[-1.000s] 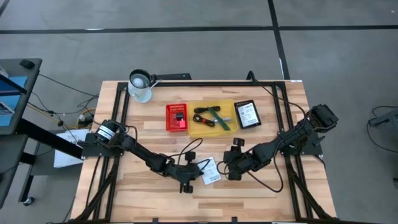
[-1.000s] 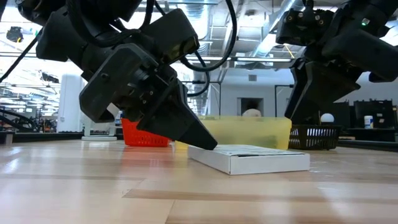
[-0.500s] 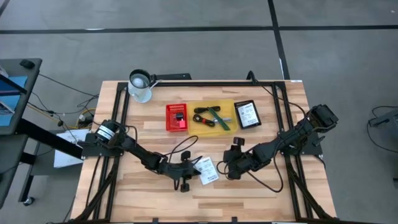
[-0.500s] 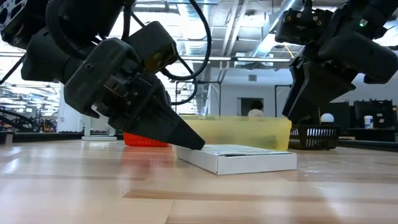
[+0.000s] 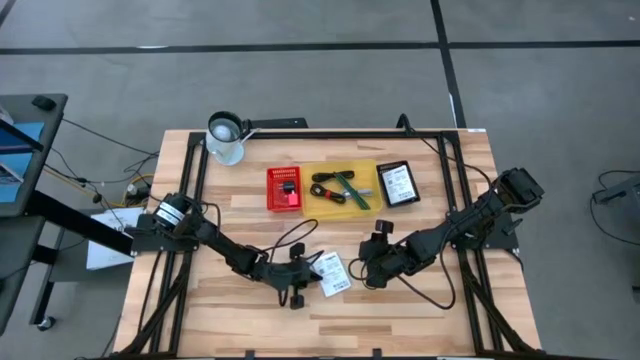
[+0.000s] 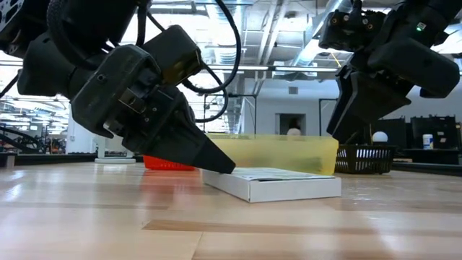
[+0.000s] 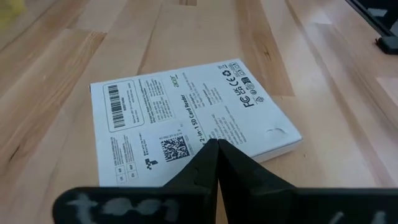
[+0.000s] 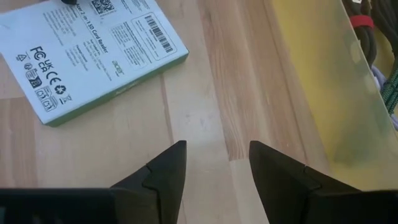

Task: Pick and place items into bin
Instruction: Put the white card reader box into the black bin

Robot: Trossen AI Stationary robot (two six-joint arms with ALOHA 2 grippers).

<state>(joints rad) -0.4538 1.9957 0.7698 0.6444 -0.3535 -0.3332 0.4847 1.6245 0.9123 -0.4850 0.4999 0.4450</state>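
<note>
- White and flat, the printed packet [image 5: 336, 274] is seen lying on the wooden table [image 5: 440, 310], toward the near-middle of the top — between the two arms and well apart from the bins at the far side.
- The left gripper [image 5: 312, 271] is held low at the packet's edge; in the left wrist view its fingers [image 7: 208, 163] are pressed together into a single point, and that point is laid over the packet's printed face [image 7: 186, 118] (nothing is clasped between them).
- In the low view the same closed tip [image 6: 216, 162] is shown meeting the packet's upper near corner, with the packet [image 6: 278, 182] resting flat on the wood.
- The right gripper [image 5: 370, 268] is poised just beside the packet on its other side; in the right wrist view its fingers [image 8: 165, 168] are spread apart over bare wood, with no item between them.
- The packet's green edge is visible in the right wrist view, clear of that gripper.
- A yellow bin [image 5: 340, 188] is placed at the far middle of the table; a coiled black cable [image 5: 328, 188] with a red bit and a slim green stick [image 5: 352, 189] are lying inside it.
- A red basket [image 5: 284, 189] is set just beside the yellow bin, and a black tray [image 5: 397, 184] on its other side — each holds something that cannot be made out.
- A white mug [image 5: 226, 139] is standing near the far left corner.
</note>
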